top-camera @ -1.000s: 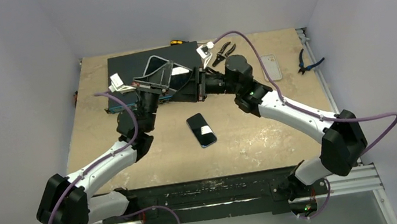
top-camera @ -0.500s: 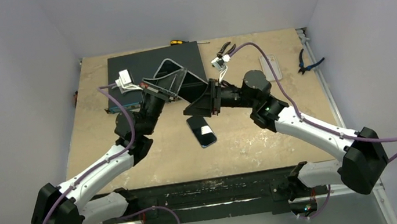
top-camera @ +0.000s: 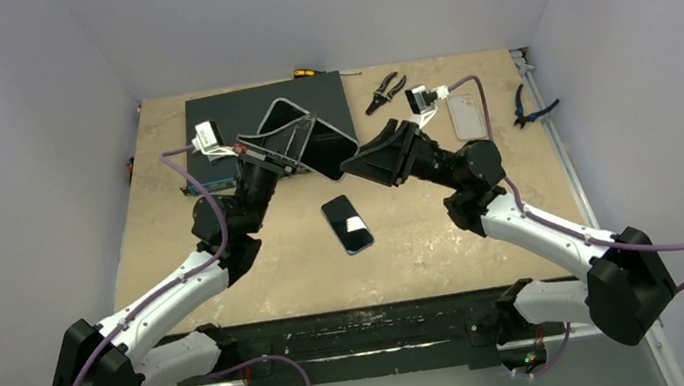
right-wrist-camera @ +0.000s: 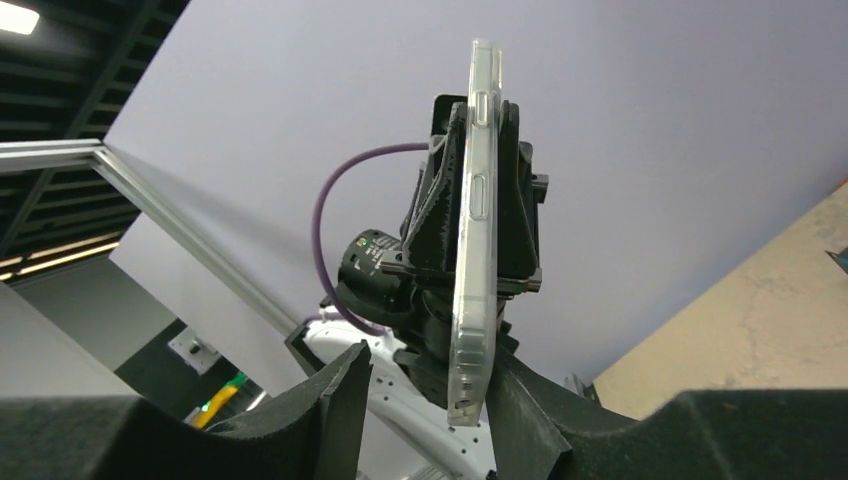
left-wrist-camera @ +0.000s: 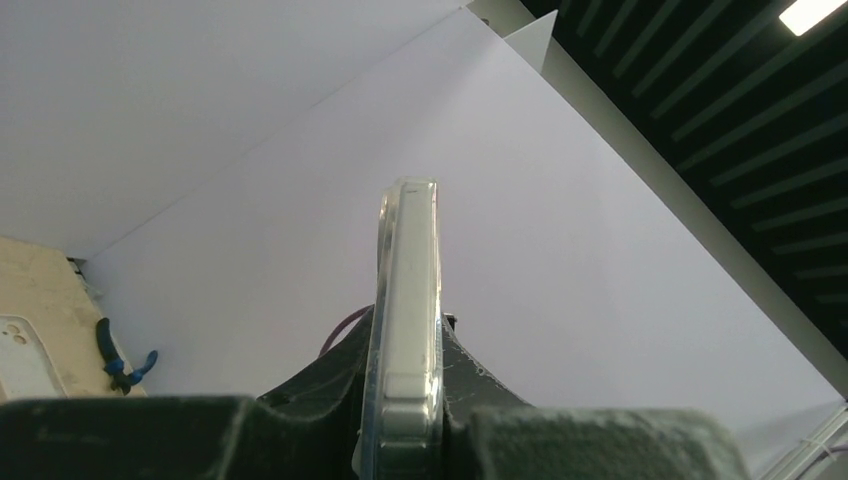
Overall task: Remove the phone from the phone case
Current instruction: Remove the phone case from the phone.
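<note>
My left gripper [top-camera: 296, 146] is shut on the clear phone case [top-camera: 326, 145] and holds it tilted above the dark mat. In the left wrist view the phone case [left-wrist-camera: 408, 300] stands edge-on, pinched between my fingers. I cannot tell if anything sits inside it. My right gripper [top-camera: 361, 162] is open at the case's right corner. In the right wrist view the phone case [right-wrist-camera: 475, 230] hangs between the jaws, close against the right finger [right-wrist-camera: 545, 420] with a wide gap to the left one. A black phone [top-camera: 347, 223] lies flat on the table, below both grippers.
A dark mat [top-camera: 226, 113] covers the back left of the table. Black pliers [top-camera: 385, 91] and a second pale case [top-camera: 466, 116] lie at the back right. Blue-handled pliers [top-camera: 533, 106] rest by the right edge and a screwdriver [top-camera: 306, 73] by the back wall.
My right gripper has opened wider and drawn back to the right, away from the case's middle. The left gripper has tilted and shifted the case slightly; the phone on the table has not moved.
</note>
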Motion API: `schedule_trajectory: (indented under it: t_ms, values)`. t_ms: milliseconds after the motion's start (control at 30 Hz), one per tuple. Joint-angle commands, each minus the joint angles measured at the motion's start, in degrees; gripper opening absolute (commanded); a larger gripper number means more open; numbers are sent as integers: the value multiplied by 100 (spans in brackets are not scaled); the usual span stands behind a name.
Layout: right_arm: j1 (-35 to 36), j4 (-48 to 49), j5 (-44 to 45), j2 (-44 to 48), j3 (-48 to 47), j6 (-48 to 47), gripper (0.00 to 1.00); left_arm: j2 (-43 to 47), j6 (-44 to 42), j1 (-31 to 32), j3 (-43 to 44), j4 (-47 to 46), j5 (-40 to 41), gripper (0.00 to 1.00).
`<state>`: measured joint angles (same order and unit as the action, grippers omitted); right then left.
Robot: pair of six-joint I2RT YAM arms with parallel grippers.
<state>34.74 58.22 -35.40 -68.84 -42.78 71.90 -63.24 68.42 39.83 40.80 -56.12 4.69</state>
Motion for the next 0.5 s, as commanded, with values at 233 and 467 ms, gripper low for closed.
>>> schedule_trajectory:
  t_ms: [233,467]
  values:
    - [48,552,-75,-227,-687,389,20,-61,-71,14,229,-306,-59,0]
    - [113,454,-74,-378,-870,358,38,-178,53,8,206,-337,-156,0]
